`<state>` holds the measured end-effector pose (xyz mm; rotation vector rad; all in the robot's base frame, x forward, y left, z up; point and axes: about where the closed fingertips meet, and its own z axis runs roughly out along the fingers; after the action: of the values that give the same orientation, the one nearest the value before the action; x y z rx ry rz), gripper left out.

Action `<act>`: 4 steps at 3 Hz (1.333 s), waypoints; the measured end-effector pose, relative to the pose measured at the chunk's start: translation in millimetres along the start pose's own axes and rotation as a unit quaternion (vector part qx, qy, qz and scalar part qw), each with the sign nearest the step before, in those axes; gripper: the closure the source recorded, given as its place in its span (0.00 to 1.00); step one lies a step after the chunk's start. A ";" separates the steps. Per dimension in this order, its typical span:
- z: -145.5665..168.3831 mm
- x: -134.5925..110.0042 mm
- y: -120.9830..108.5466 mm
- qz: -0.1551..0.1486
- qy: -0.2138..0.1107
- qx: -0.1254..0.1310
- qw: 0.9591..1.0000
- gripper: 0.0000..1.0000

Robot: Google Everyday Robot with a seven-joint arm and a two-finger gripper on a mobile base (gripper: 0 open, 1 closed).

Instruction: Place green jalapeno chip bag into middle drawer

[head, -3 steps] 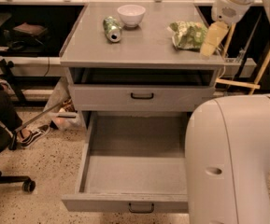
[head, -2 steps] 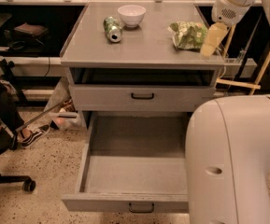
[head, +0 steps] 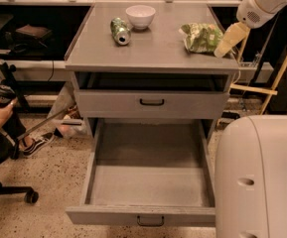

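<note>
Our gripper (head: 229,39) hangs just beside the green jalapeno chip bag (head: 200,36), which lies toward the white bowl (head: 140,16); it is open and grips nothing.

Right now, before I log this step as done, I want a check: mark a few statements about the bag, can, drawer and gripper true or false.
1. The chip bag lies on the cabinet top. True.
2. The can stands upright. False: it lies on its side near the bowl.
3. The large drawer is shut. False: it is pulled out, and the bag is not in it.
4. The gripper is beside the bag, on the side away from the can. True.
</note>
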<state>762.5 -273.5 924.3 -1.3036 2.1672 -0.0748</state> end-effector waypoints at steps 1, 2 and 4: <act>-0.7 -21.8 -21.9 0.002 -0.035 0.041 0.999 0.00; 18.1 -49.1 -21.9 -0.007 -0.040 0.046 0.998 0.00; 55.3 -64.9 -8.3 0.001 -0.026 0.023 0.999 0.00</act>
<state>819.6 -210.8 912.1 -1.2640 2.1109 -0.0874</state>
